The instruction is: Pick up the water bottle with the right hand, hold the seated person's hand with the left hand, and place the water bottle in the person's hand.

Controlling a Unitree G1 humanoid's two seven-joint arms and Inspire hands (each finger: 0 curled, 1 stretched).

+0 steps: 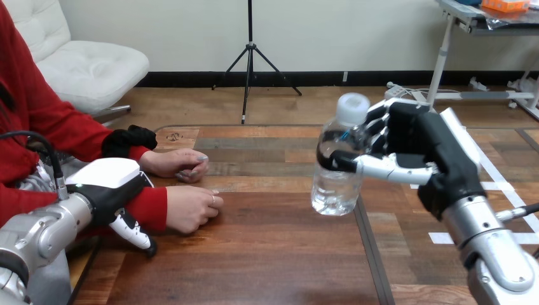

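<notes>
- The wooden table [273, 254] has strips of white tape [441, 238] on its right part, close to the robot's right arm.
- Between the water bottle [335, 175] and the person's hands there is just bare wood.
- There is one water bottle, and there are two robot hands and two hands of the person.
- The person's far hand [178, 164] and the person's near hand [191, 208] both rest on the table at the left, loosely curled, near each other.
- The robot's left hand [105, 181] lies over the red sleeve [149, 206] just behind the near hand. One cannot tell if it grips the arm.
- The robot's right hand [413, 149] is wrapped round the bottle's side and holds it near the middle of the table, well apart from the person's hands.
- The bottle is upright, with its white cap [353, 107] up and its bottom in the air above the table top. It leans a little, with the cap toward the right hand.
</notes>
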